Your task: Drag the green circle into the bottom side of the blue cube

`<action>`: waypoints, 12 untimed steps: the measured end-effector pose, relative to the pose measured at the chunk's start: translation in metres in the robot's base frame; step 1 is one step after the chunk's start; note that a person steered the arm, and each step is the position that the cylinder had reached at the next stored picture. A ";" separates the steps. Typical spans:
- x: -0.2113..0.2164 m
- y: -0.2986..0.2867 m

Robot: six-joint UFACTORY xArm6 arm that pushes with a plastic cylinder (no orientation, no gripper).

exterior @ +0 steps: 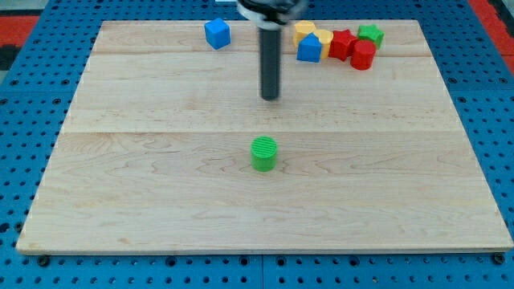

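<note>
The green circle (pixel 263 153), a short ribbed cylinder, stands near the middle of the wooden board. The blue cube (pixel 217 33) sits alone near the view's top, left of centre. My tip (pixel 271 97) is the lower end of the dark rod. It is above the green circle in the view, apart from it, and to the lower right of the blue cube. It touches no block.
A cluster sits at the view's top right: a second blue block (pixel 309 48), two yellow blocks (pixel 304 31), a red block (pixel 343 43), a red cylinder (pixel 363 54) and a green star-like block (pixel 370 34). The board (pixel 120 201) lies on a blue pegboard.
</note>
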State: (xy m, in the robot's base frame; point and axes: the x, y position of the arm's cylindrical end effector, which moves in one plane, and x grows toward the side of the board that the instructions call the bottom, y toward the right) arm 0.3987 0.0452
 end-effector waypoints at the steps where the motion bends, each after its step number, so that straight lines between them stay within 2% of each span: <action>1: 0.066 0.040; 2: 0.101 0.020; 4: 0.035 -0.122; 5: 0.078 -0.096; 6: 0.124 -0.111; 7: 0.099 -0.163; 9: 0.047 -0.152; 11: 0.055 -0.088; 12: 0.002 -0.095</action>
State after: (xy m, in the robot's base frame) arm 0.4003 -0.0499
